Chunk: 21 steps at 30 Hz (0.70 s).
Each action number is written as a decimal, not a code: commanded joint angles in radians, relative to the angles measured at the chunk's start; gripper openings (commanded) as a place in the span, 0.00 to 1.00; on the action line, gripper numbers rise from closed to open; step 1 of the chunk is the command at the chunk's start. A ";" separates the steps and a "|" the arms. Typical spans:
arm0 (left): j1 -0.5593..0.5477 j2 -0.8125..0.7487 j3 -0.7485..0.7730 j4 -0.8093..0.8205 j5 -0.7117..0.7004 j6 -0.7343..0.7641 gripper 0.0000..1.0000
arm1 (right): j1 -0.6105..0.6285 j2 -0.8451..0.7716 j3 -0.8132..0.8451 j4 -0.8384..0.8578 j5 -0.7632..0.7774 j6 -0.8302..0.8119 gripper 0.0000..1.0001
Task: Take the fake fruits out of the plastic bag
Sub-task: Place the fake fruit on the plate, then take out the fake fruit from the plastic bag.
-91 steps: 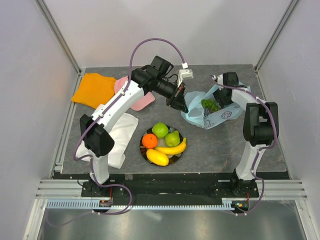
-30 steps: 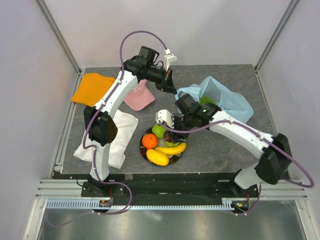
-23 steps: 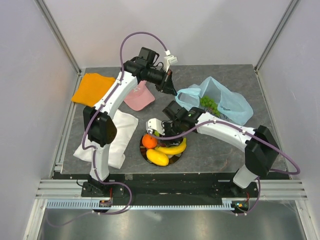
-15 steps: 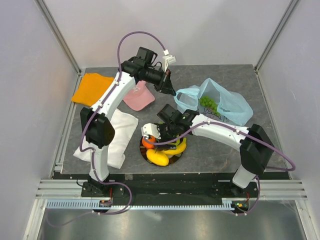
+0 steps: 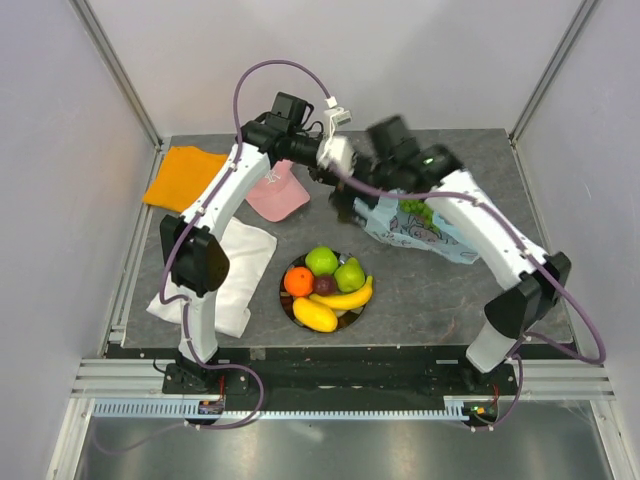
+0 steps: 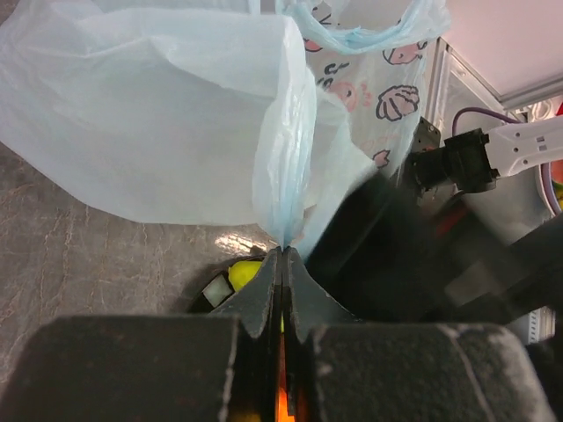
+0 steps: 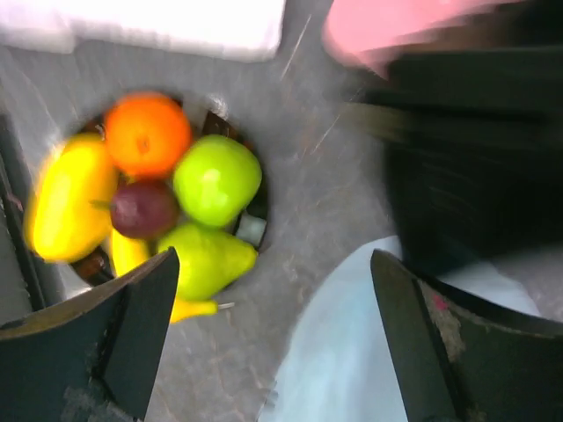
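Well, a lot here is hard to make out. In the top view the right arm is smeared into a dark blur. The right gripper (image 7: 274,255) is seen well only from its own wrist camera, where its two dark fingers are spread wide apart and nothing is held between them. In the left wrist view the right side is blocked by a dark blurry shape. A small yellow-green bit is seen under the left fingers, but what it is cannot be told. The bunch of green grapes (image 5: 416,209) is half hidden inside the thin light-blue plastic bag with pink cartoon animals (image 5: 425,232).

The bag is found at the far right part of the grey table (image 5: 430,300), beyond the round dark plate (image 5: 357,308). It looks crinkly and see-through. One edge of it is gathered into a thin fold and pinched by the left gripper (image 6: 281,255), whose fingers are pressed together on it.

The plate is mostly covered by shiny fruits:
- a round orange (image 7: 145,132)
- a green apple (image 7: 215,180)
- a green pear (image 7: 211,259)
- a yellow banana (image 5: 345,297)
- a yellow mango-shaped fruit (image 7: 66,207)
- a small dark purple fruit (image 7: 145,209)
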 commanded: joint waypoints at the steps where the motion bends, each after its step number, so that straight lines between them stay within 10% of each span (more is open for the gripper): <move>1: 0.005 -0.024 0.030 0.011 0.032 -0.004 0.02 | -0.173 -0.011 0.267 -0.132 -0.137 0.144 0.98; 6: 0.005 -0.022 0.019 0.011 0.037 -0.007 0.02 | -0.348 -0.050 0.181 -0.117 -0.116 0.123 0.97; 14: 0.004 -0.064 -0.064 0.010 0.075 -0.009 0.02 | -0.451 -0.099 -0.171 -0.043 -0.032 0.114 0.67; 21: 0.004 -0.102 -0.166 0.010 0.084 -0.009 0.01 | -0.483 -0.001 -0.275 0.145 0.206 0.221 0.78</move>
